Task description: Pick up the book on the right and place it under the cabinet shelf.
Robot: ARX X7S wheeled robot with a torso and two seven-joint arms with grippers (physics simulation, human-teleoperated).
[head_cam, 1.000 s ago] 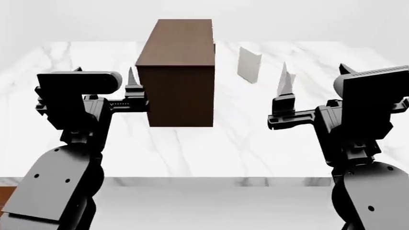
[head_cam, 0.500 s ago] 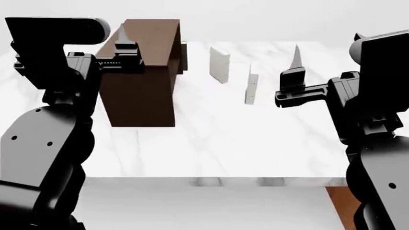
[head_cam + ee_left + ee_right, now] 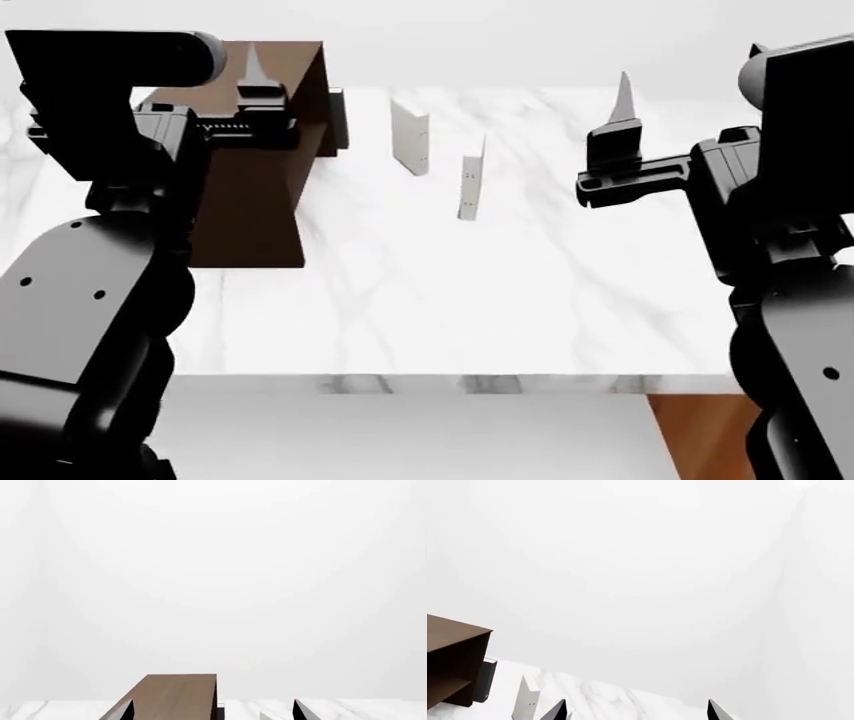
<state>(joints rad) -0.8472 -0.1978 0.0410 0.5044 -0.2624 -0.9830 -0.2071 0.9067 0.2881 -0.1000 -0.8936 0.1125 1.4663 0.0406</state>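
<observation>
Your book (image 3: pixel 470 187) stands upright mid-table, right of its near-identical twin (image 3: pixel 410 133) and the cabinet shelf (image 3: pixel 254 160). Right gripper (image 3: pixel 622 100), fingers apart and empty (left likewise), hovers well right; a sideways sweep could topple it.

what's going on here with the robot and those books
A two-armed robot faces a white marble table. On it stand a dark brown cabinet and two pale books upright to its right. The book on the right, the one to be moved, stands untouched. The right claw hangs in the air to the right of it, holding nothing, and the left claw is raised in front of the cabinet, also empty. Nothing is gripped yet.
</observation>
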